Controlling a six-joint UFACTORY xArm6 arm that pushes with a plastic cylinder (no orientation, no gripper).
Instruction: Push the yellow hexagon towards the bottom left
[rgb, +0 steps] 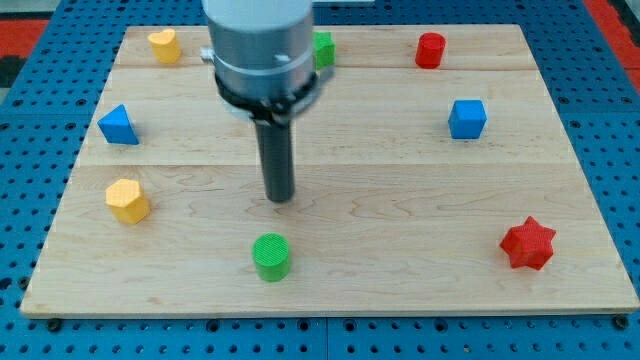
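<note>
The yellow hexagon (128, 200) lies near the board's left edge, below the middle. My tip (281, 197) rests on the board near the centre, well to the right of the yellow hexagon and at about its height. The tip touches no block. The green cylinder (271, 257) stands just below the tip.
A yellow heart-like block (165, 45) lies at top left, a blue triangle (118, 125) at left, a green block (323, 48) partly hidden behind the arm at top, a red cylinder (430, 50) at top right, a blue cube (467, 118) at right, a red star (527, 243) at bottom right. The wooden board (400, 200) lies on blue pegboard.
</note>
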